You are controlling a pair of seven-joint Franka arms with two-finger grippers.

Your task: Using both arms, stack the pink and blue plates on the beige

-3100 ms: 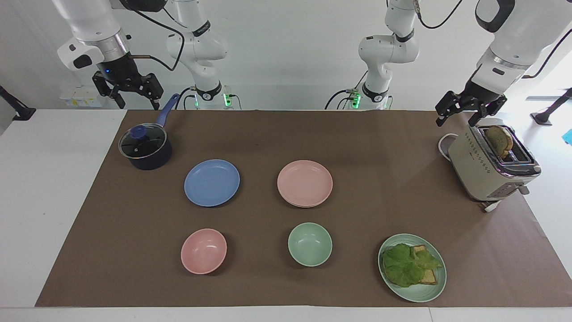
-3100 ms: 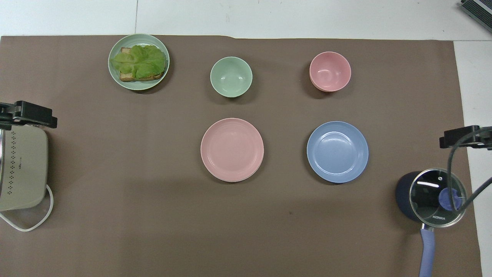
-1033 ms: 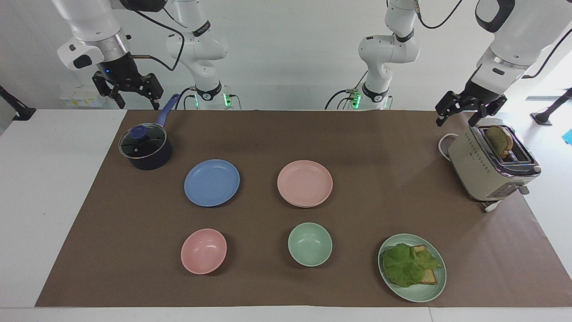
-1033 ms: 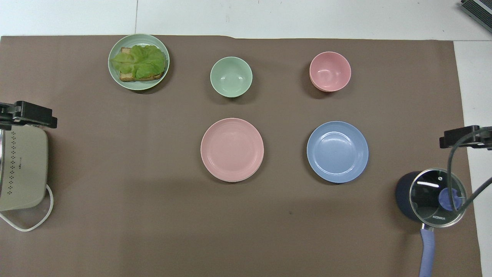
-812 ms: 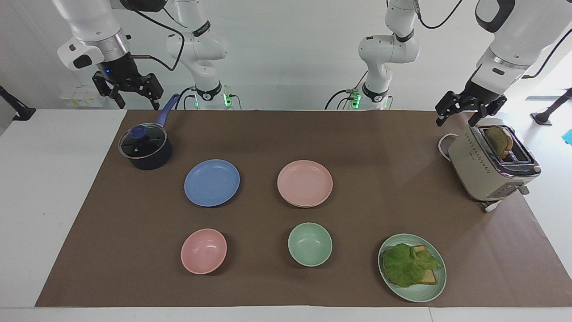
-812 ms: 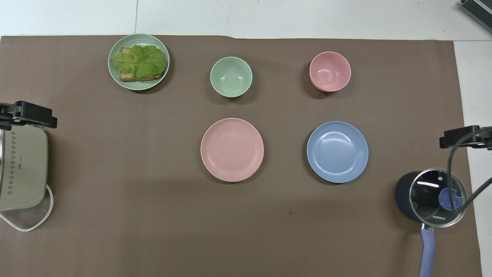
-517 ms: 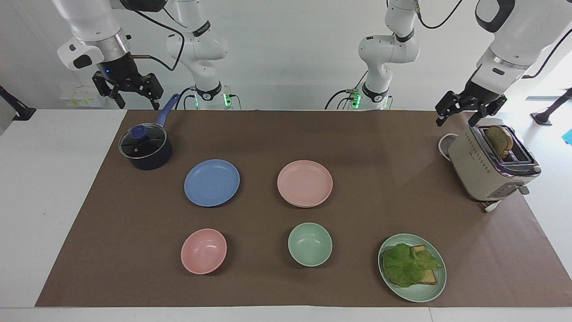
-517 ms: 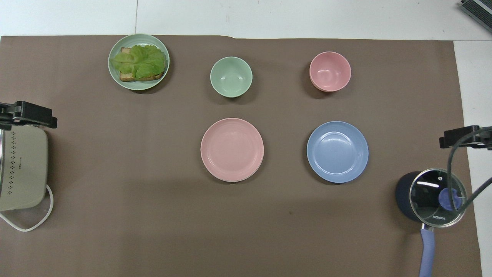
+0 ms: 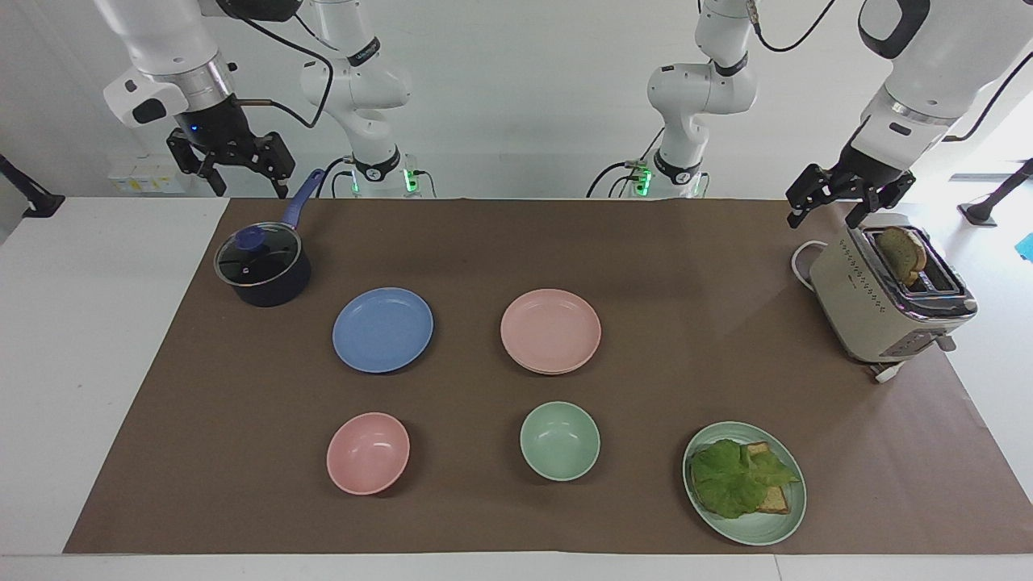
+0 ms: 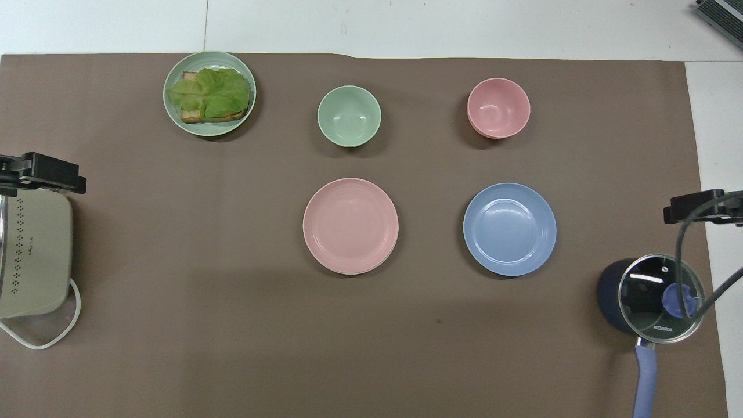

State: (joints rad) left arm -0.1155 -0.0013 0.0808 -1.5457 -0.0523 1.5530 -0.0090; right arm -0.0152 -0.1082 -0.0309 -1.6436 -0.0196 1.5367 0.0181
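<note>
The blue plate (image 9: 382, 329) (image 10: 509, 229) and the pink plate (image 9: 550, 329) (image 10: 350, 225) lie side by side mid-mat, the blue one toward the right arm's end. A second rim peeks out under the pink plate; I cannot tell its colour. No beige plate shows as such. My right gripper (image 9: 250, 190) (image 10: 702, 206) hangs open and empty beyond the pot. Open and empty too, my left gripper (image 9: 823, 219) (image 10: 40, 174) hovers over the toaster's end. Both arms wait.
A dark pot with a glass lid (image 9: 262, 266) stands at the right arm's end, a beige toaster (image 9: 888, 298) holding a toast slice at the left arm's end. Farther from the robots sit a pink bowl (image 9: 368, 452), a green bowl (image 9: 559, 440) and a green plate (image 9: 759, 534) with lettuce and toast.
</note>
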